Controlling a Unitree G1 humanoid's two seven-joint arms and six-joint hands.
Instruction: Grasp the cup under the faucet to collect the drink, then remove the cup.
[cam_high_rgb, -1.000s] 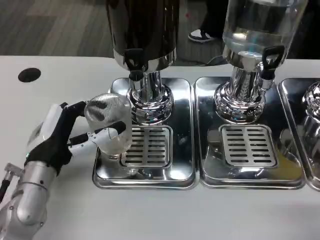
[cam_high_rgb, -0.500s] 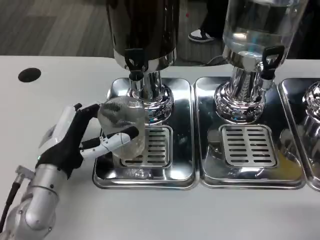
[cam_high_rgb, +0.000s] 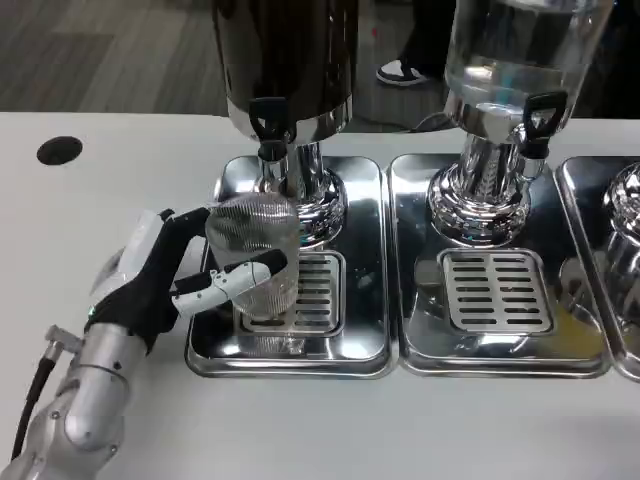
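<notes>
My single head camera looks steeply down and forward at the white tabletop, close in, with the drip trays centred and floor visible beyond.

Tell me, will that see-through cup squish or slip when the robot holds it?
The cup looks like thin, ribbed clear plastic, so it may flex if the left hand squeezes hard. It seems empty, so probably very light and easy to tip. The ribs may help the fingers keep from slipping.
</notes>
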